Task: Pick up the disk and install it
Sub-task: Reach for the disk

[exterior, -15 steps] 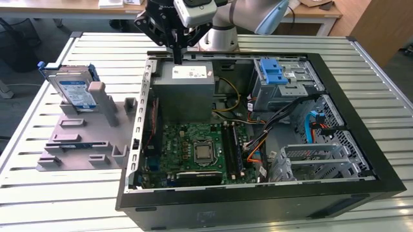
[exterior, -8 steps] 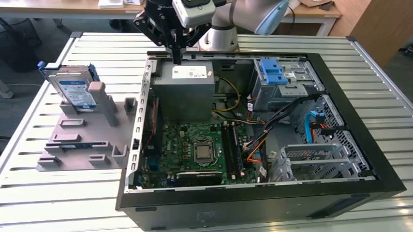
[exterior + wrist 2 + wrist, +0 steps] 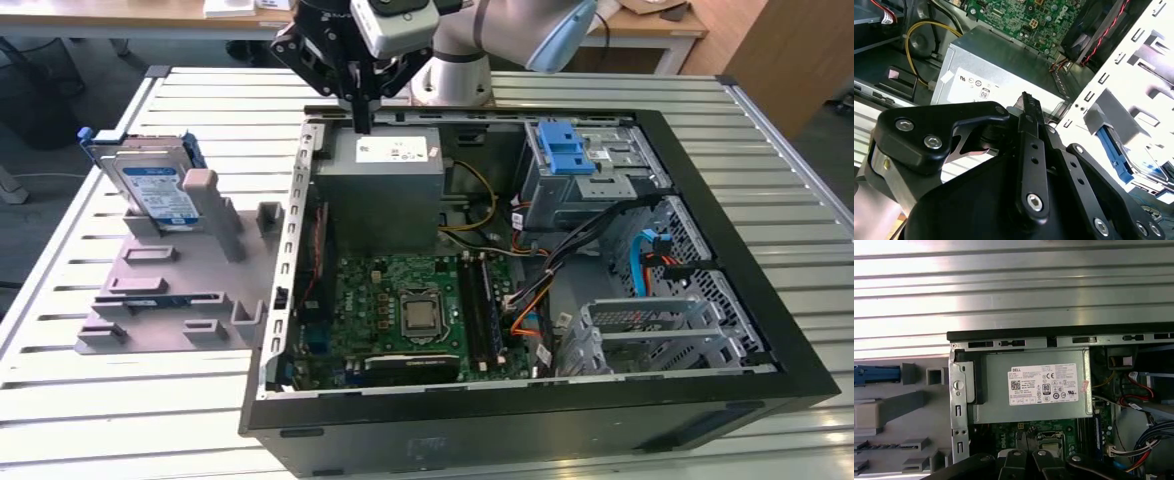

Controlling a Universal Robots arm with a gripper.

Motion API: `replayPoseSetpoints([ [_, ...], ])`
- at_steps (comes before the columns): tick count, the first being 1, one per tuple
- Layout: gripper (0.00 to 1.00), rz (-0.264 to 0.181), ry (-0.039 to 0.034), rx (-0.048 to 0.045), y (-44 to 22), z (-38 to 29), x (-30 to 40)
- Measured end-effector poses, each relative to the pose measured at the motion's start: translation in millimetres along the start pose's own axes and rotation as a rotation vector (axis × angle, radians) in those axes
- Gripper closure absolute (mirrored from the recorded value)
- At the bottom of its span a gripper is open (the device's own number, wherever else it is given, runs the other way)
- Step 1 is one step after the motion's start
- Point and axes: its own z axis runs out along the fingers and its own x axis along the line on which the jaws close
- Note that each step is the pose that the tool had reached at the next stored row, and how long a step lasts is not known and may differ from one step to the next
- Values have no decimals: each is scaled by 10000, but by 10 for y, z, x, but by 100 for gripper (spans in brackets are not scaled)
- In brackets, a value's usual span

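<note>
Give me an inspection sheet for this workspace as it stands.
surface: slatted metal table, carrying a grey fixture and an open PC case.
job's things: disk upright in the fixture, at the exterior view's left, apart from the gripper.
clutter: nothing seen.
grippers: gripper shut, empty, above the power supply.
cables: yellow cable and black cables inside the case.
surroundings: wooden furniture beyond the table.
</note>
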Motion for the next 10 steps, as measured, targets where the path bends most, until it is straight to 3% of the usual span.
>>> replayPoseSetpoints([
  [10, 89, 0, 1, 0, -3, 6, 35],
])
